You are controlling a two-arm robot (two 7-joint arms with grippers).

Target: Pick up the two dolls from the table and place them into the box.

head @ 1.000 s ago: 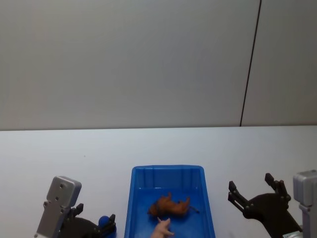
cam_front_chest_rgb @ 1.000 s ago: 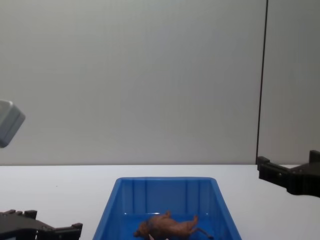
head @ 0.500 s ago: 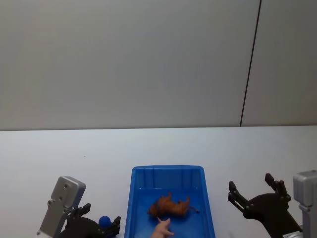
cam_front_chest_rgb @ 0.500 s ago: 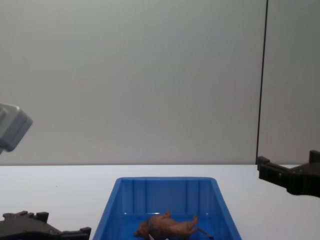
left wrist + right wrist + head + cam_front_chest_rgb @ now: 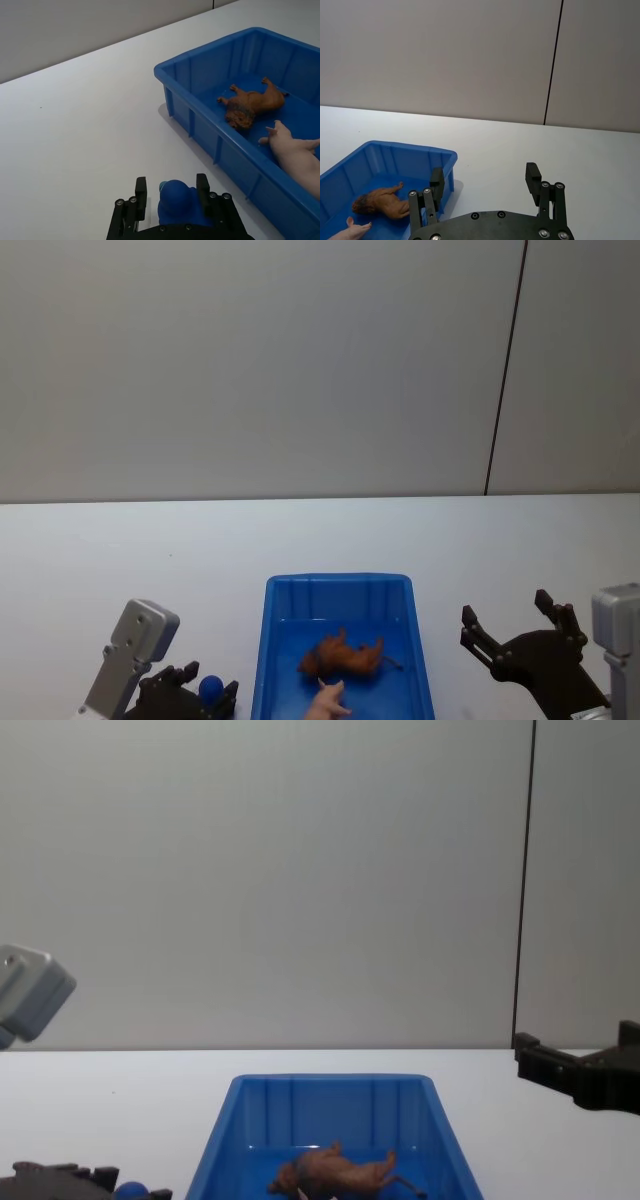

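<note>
The blue box (image 5: 338, 580) stands on the white table (image 5: 150, 540) near the front edge. Both dolls lie inside it: the brown shaggy animal (image 5: 345, 654) on its side, and the pale pink one (image 5: 328, 702) nearer to me. The left wrist view shows the brown doll (image 5: 252, 102) and pink doll (image 5: 297, 155) on the box floor. My left gripper (image 5: 205, 690) is low on the table just left of the box, closing on a small blue rounded toy (image 5: 176, 202). My right gripper (image 5: 507, 608) hangs open and empty to the right of the box.
A grey wall with a dark vertical seam (image 5: 505, 370) rises behind the table. The bare tabletop stretches left, right and behind the box.
My left arm has shifted slightly right and nearer, toward the box's left wall, with the blue toy still between its fingers. The right arm and both dolls have not moved.
</note>
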